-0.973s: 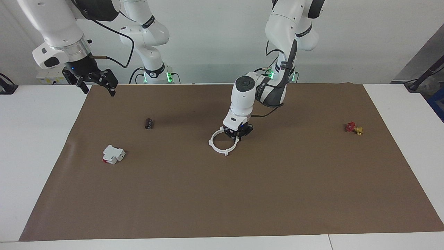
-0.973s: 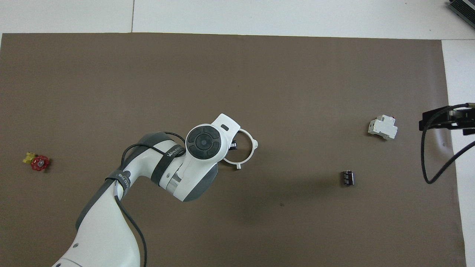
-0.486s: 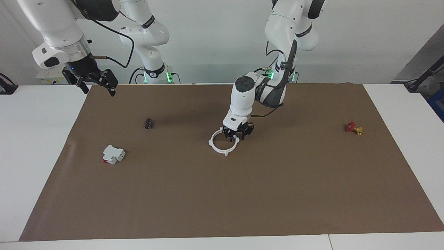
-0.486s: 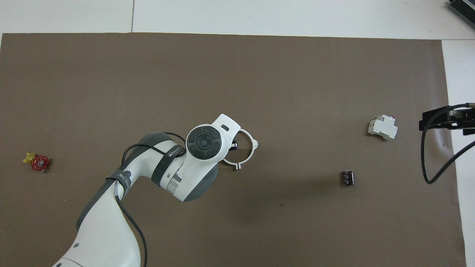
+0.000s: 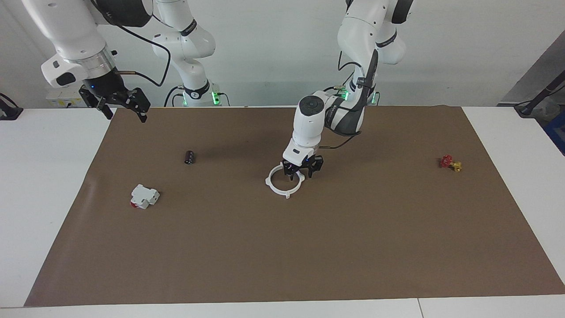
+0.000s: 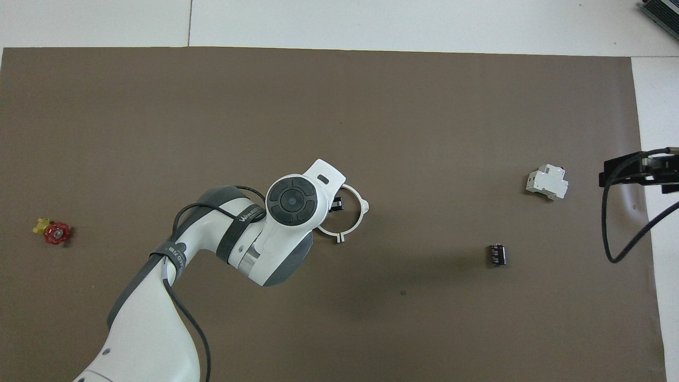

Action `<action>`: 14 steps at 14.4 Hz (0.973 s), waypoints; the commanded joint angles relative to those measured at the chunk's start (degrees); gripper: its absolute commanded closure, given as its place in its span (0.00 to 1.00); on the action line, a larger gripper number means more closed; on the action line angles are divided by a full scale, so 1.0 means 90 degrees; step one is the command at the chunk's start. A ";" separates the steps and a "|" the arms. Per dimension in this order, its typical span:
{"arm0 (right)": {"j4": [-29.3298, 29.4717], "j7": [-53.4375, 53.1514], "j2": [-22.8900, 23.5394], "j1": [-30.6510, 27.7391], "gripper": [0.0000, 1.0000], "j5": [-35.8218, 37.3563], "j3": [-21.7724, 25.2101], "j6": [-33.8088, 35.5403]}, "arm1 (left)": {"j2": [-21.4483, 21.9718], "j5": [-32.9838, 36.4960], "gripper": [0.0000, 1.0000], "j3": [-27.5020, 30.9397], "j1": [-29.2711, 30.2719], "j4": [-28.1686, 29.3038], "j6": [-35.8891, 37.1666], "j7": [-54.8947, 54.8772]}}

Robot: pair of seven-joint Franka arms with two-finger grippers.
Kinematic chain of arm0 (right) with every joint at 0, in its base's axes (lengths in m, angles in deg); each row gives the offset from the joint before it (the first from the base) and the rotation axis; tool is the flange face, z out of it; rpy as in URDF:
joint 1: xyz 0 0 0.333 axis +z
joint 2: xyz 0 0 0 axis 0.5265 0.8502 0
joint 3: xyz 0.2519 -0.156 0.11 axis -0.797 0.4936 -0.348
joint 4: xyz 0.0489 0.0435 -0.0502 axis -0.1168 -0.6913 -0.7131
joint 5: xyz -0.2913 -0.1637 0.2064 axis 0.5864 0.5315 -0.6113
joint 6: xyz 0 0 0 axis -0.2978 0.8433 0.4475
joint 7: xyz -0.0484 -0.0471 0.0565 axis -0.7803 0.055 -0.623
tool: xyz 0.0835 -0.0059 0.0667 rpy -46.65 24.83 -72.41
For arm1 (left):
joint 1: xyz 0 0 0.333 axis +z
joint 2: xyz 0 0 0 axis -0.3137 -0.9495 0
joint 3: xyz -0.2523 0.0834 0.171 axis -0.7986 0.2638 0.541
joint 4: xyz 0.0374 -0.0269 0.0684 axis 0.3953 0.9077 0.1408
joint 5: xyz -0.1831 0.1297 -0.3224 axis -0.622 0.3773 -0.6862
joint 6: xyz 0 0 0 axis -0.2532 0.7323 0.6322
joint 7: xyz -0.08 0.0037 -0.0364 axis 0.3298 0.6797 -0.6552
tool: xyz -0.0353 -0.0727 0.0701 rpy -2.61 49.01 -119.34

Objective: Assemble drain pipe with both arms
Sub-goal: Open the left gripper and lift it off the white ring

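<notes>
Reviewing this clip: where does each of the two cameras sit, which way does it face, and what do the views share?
Facing view: high across the table, looking at the robots; both arms show, cut off at the top, left gripper open over the white ring, right gripper waiting, open, at the mat's edge.
Overhead view: above the robots' end, looking steeply down; left arm and the right gripper's tip show.
Shared: ring, white device, black cylinder, red valve.

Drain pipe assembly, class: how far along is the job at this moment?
Done: the two thin white plastic half-ring arcs lie joined as one flat ring on the brown mat. In hand: nothing is gripped; the left gripper stands open just over the ring's edge nearest the robots. The right gripper waits open over the mat's corner. Left: apparently only withdrawing the left arm.
</notes>
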 commanded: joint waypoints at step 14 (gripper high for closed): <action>-0.0153 -0.0043 -0.0134 -0.0036 0.00 -0.0148 -0.0025 -0.0115 | 0.1903 -0.0106 0.00 0.0102 0.2827 0.0248 0.1922 -0.4164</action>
